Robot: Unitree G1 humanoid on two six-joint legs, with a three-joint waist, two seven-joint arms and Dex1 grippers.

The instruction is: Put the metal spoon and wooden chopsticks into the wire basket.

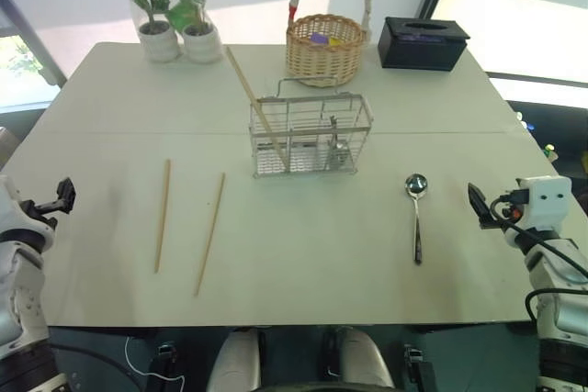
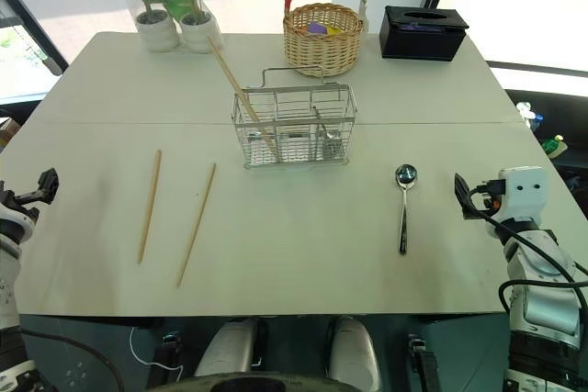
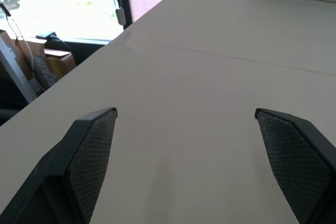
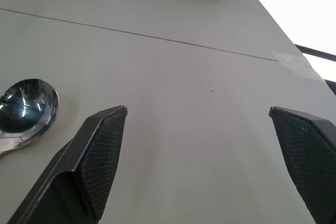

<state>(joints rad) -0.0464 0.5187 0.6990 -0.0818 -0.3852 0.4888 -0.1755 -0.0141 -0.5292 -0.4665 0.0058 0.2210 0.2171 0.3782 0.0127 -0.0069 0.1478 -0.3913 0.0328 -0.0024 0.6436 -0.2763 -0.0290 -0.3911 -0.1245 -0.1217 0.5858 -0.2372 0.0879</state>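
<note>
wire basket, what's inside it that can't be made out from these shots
- Head views: a metal utensil inside the wire basket sits behind the grid; too small to identify.
- Head views: the leaning chopstick has its lower end hidden by the wires.
- Wicker basket: contents mostly hidden by its rim.

No readable text, label, brand, number or sign appears on anything here.
</note>
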